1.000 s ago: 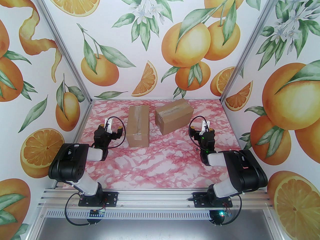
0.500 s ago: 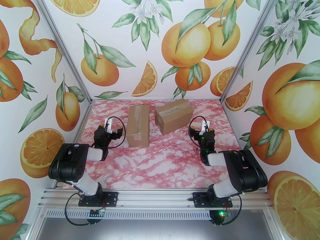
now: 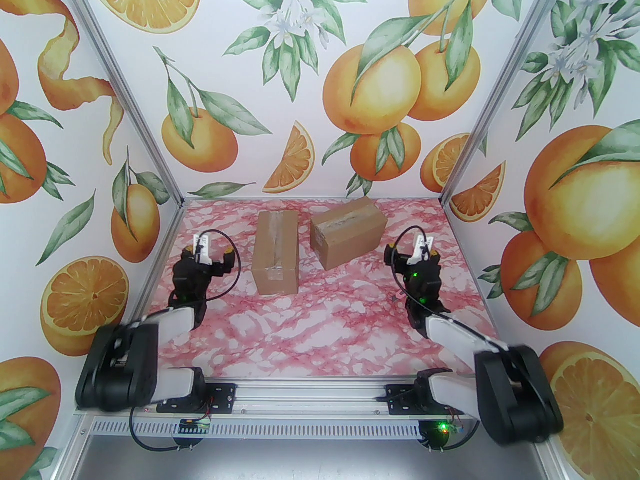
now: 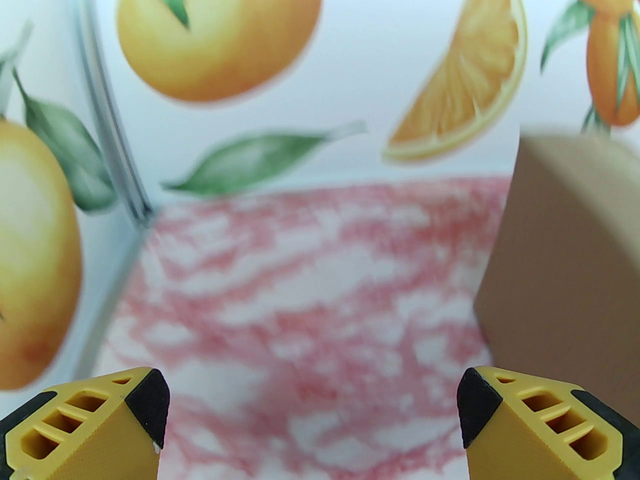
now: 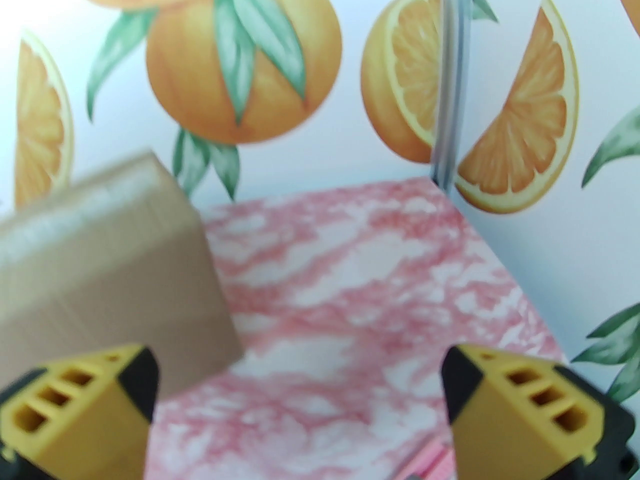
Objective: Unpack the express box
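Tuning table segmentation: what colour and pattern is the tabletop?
The tabletop is pink-and-white marbled, clearest in the top external view.

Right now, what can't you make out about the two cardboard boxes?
Contents of the left box and the right box: top view, both taped shut.
Dark marking on the right box's top: top view, too small to read.
Left box, left wrist view: cut off by the right edge, blurred.
Right box, right wrist view: cut off by the left edge, blurred.
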Controlling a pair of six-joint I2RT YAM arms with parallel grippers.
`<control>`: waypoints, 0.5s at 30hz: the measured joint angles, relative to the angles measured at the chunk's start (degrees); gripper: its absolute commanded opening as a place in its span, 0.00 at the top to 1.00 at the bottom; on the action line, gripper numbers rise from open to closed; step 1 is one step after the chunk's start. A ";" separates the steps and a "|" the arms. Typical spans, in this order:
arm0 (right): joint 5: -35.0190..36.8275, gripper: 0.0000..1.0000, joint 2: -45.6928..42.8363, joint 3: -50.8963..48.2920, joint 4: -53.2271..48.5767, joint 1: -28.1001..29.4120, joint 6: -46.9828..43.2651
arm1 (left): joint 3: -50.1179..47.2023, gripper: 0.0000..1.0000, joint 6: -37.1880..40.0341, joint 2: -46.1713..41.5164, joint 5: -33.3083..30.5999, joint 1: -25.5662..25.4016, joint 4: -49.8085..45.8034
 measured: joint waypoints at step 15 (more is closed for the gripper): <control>-0.66 0.12 9.97 15.89 -31.12 28.09 19.02 | 23.32 0.02 -12.39 -2.45 12.85 -3.28 -34.03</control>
